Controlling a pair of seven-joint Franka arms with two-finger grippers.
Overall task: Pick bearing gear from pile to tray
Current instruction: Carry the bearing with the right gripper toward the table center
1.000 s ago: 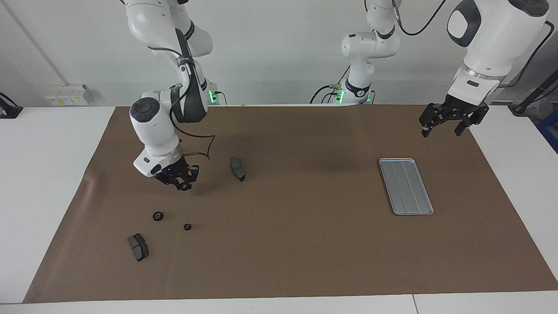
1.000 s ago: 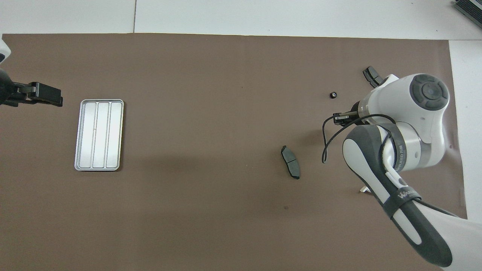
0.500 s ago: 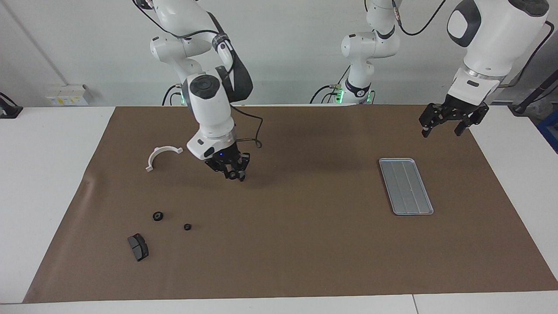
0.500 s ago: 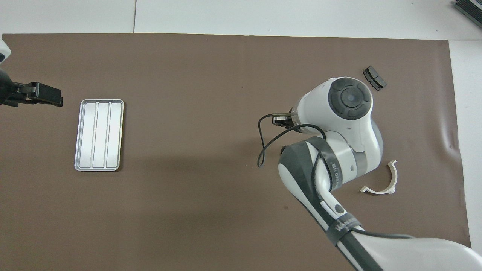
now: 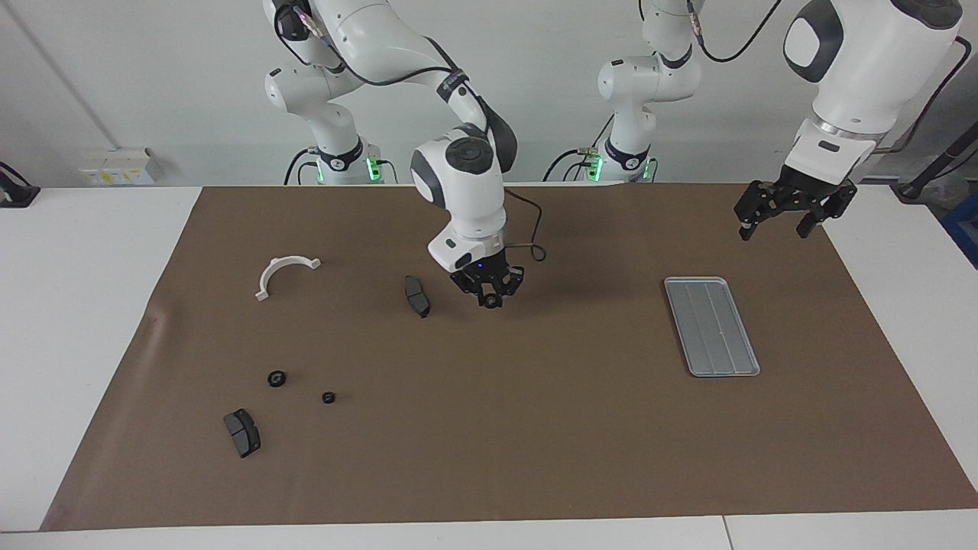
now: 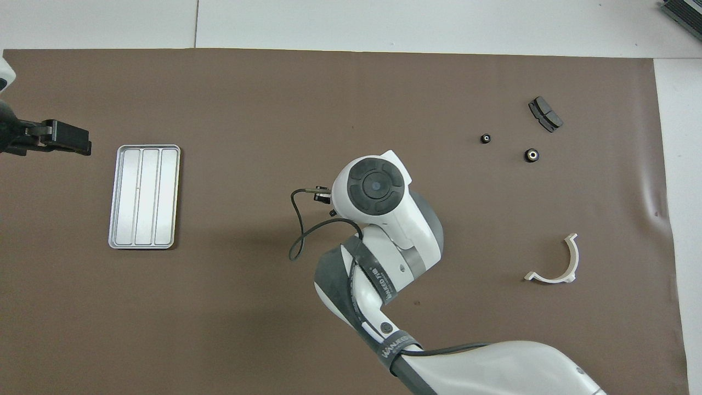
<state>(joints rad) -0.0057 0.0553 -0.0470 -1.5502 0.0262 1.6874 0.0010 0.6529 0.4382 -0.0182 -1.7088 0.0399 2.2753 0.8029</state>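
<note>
One bearing gear (image 5: 489, 302), small, black and round, sits pinched between the fingertips of my right gripper (image 5: 489, 299). The fingers are drawn in about two thirds of the way around it, and from the overhead view my own wrist hides the grip. I hold it up in the air over the brown mat (image 5: 535, 428), about the middle of the table, well apart from the tray (image 5: 711, 326).

The tray lies flat on the mat toward the left arm's end, with its grooves running lengthwise.

Just beside my right gripper, toward the right arm's end, a dark grey brake pad (image 5: 416, 296) lies on the mat. A white half-ring bracket (image 5: 284, 273) lies beside that pad, nearer to the right arm's end.

The rest of the pile is farther from the robots than the bracket. It is two small black gears apart from each other, the larger gear (image 5: 276, 378) and the smaller gear (image 5: 328, 397). Near them lies a second brake pad (image 5: 242, 432), farthest from the robots of all the parts.

My left gripper (image 5: 772, 221) waits in the air over the mat's edge at the left arm's end, near the tray. Its fingers are spread wide and hold nothing.
</note>
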